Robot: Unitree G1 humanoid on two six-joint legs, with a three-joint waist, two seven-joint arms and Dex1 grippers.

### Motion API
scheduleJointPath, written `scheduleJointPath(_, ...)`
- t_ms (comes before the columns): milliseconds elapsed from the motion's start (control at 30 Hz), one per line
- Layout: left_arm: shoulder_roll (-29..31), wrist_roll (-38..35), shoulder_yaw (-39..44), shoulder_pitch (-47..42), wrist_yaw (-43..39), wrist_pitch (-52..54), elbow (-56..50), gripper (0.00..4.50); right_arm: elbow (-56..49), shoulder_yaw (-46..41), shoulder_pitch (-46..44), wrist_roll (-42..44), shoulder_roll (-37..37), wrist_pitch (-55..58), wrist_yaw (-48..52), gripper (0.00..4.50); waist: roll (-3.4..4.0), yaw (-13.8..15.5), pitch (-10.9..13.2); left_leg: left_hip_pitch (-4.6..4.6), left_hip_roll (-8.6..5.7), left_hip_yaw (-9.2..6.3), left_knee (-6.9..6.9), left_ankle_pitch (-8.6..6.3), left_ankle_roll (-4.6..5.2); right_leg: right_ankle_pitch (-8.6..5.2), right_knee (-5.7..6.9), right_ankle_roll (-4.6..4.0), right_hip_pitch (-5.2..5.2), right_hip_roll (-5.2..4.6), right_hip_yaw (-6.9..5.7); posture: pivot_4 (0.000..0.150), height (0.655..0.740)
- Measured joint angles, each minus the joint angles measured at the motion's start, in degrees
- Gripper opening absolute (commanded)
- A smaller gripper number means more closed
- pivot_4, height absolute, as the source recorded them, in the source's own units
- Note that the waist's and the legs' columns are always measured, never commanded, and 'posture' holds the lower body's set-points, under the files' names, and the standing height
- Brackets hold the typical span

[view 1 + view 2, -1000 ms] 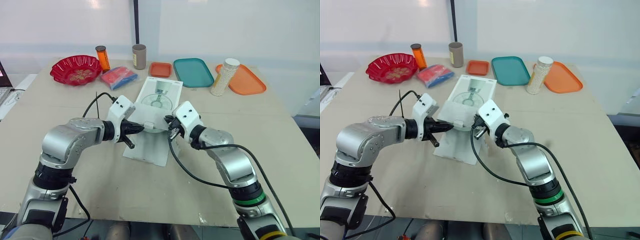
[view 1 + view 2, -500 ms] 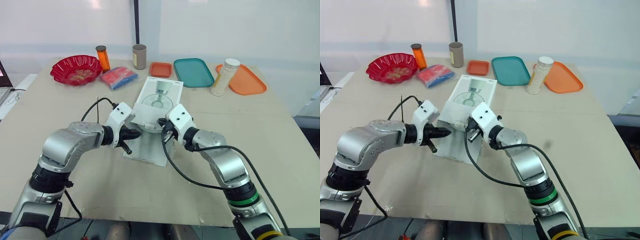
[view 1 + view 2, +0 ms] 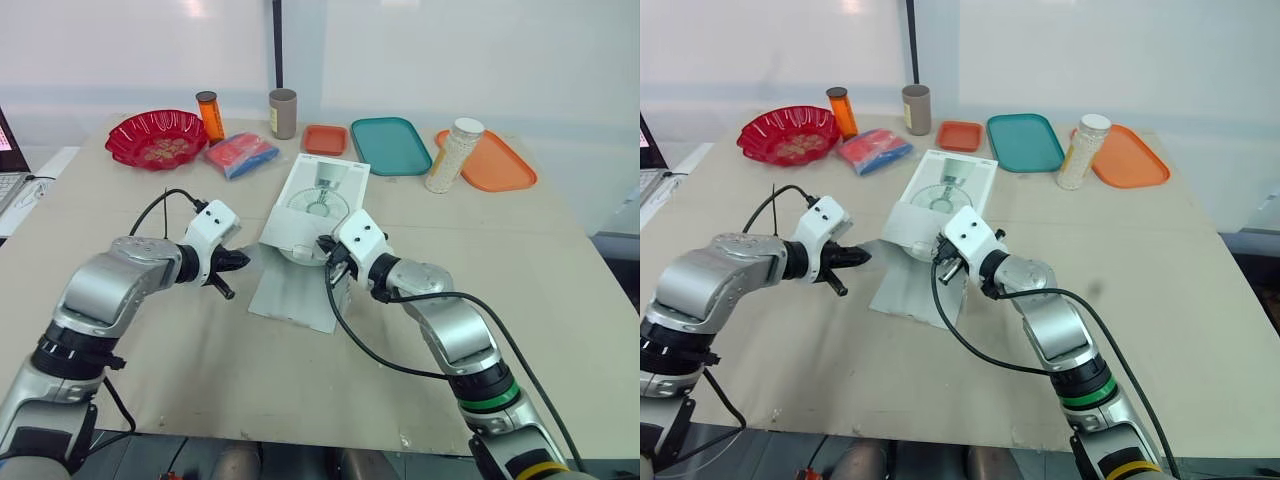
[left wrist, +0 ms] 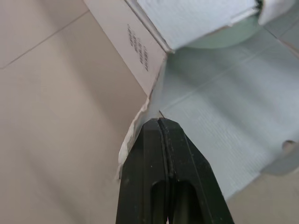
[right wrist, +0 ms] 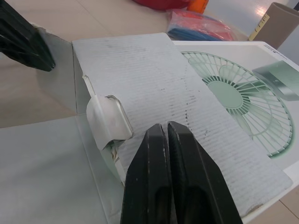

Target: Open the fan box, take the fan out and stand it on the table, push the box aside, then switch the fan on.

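Fan box (image 3: 318,200): lies flat in the middle of the table (image 3: 560,280), printed fan picture facing up, open end turned toward the robot.
Bottom flap (image 3: 293,296): folded out flat on the table, in front of the opening.
Top flap (image 5: 154,88): folded back over the near part of the box's printed top, plain white inner side up.
Side flap (image 5: 56,79): stands at the left side of the opening, its edge a little torn.
Fan (image 4: 224,39): inside the box; only a pale green rounded edge visible under the top flap, the rest hidden.
Left gripper (image 3: 240,262): at the left side of the opening, tip against the edge of the side flap; fingers (image 4: 154,140) pressed together, no flap seen between them.
Right gripper (image 3: 332,268): at the right side of the opening, over the top flap; fingers (image 5: 177,154) together, nothing clamped.
Red bowl (image 3: 155,138): far left part of the table, well apart from the box.
Orange bottle (image 3: 209,115): upright, just beside the bowl.
Red and blue packet (image 3: 240,155): between the bowl and the box.
Brown cup (image 3: 283,112): upright behind the box.
Small orange tray (image 3: 323,139): beside the cup, near the far end of the box.
Teal tray (image 3: 389,145): just beside the small orange tray.
White-capped jar (image 3: 452,155): upright, between the teal tray and the large orange tray (image 3: 500,165).
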Motion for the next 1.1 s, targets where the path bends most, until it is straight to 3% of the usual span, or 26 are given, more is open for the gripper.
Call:
scheduleJointPath(333,-4.96,4.46,-0.31,-1.45,1.04,-8.61,9.27,0.00,0.01,0.07,0.00,-0.41,0.05,-0.15,-0.23,0.13,-0.01,0.03,-0.01,-0.01,0.00,-0.02,0.00,0.01,0.00,0.00,0.01,-0.01,0.00,0.00,-0.04,0.150,0.7400)
scheduleJointPath(433,-11.04,4.75,0.82,-4.31,3.05,-11.62,14.82,0.00,-0.02,0.08,0.12,-0.86,0.05,-0.19,-0.39,0.13,-0.04,0.21,-0.02,-0.04,-0.04,-0.05,0.03,0.01,0.02,0.00,-0.01,0.00,0.03,-0.04,-0.08,0.150,0.7400)
scheduleJointPath(500,-12.02,4.69,1.02,-4.88,3.20,-12.04,15.18,0.00,-0.02,0.09,0.11,-0.87,0.07,-0.27,-0.37,0.13,-0.04,0.11,-0.02,-0.04,-0.03,-0.06,0.02,0.01,0.02,0.00,0.00,0.00,0.03,-0.03,-0.09,0.150,0.7400)
scheduleJointPath(1100,-14.97,5.61,2.44,-4.96,3.00,-13.09,15.55,0.00,4.11,-0.38,-1.39,-2.78,-2.80,-5.25,0.77,0.13,-0.04,0.18,-0.03,-0.04,-0.06,-0.15,0.04,0.05,0.01,0.01,0.00,-0.01,0.09,-0.06,-0.19,0.150,0.7400)
